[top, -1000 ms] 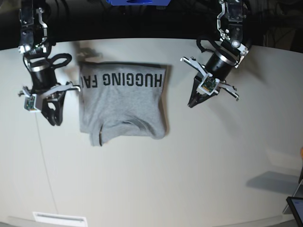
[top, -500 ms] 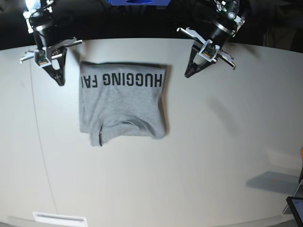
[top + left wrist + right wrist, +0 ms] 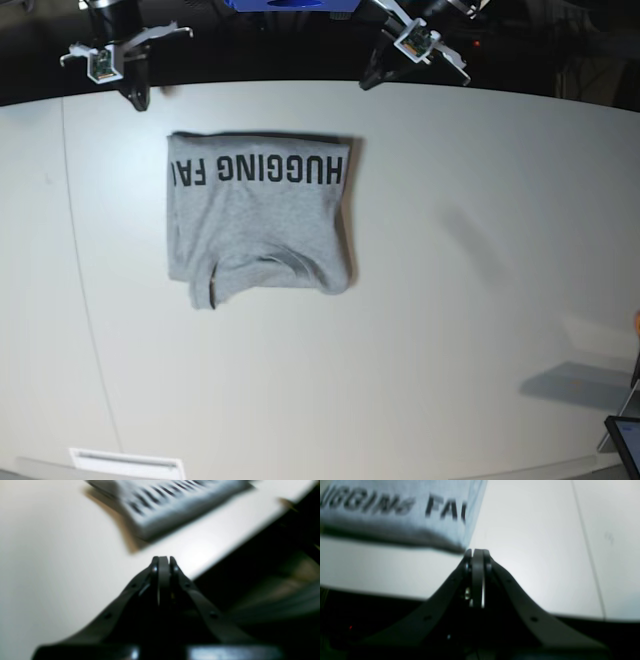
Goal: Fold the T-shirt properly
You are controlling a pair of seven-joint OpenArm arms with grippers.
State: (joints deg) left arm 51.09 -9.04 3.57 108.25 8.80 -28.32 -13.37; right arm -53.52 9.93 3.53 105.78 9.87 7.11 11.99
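I see the grey T-shirt [image 3: 258, 220] lying folded on the white surface [image 3: 450, 300], its black letters up. My left pincer [image 3: 163, 560] is pressed together, holding nothing, near the surface's far edge. My right pincer [image 3: 477, 552] is pressed together too, empty, just beside the shirt's corner.

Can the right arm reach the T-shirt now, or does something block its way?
Probably yes: the right gripper is shut at the table's far edge, with only bare tabletop between it and the T-shirt.
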